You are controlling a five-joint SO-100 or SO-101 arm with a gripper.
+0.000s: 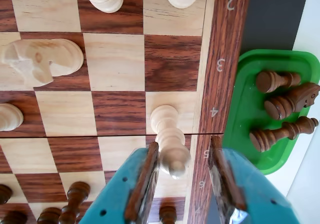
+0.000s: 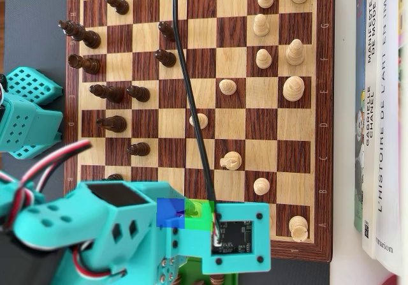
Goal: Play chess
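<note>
Between the spread jaws of the gripper (image 1: 185, 176), seen in the wrist view, stands a white pawn (image 1: 168, 141) on a light square at the board's (image 1: 227, 58) edge, next to the printed 4 and 5. Neither brown pad touches it; the left pad (image 1: 144, 184) is just beside it and the right one sits over the board's border. Right of the board, on the worktop, a green tray (image 1: 250, 63) holds three dark pieces (image 1: 282, 133) lying on their sides. A white knight (image 1: 40, 58) stands on the far left of that view. From overhead, the teal arm (image 2: 115, 227) covers the board's lower edge; dark pieces (image 2: 115, 94) stand on the left, white ones (image 2: 293, 87) on the right, and books (image 2: 379, 119) lie along the right edge.
</note>
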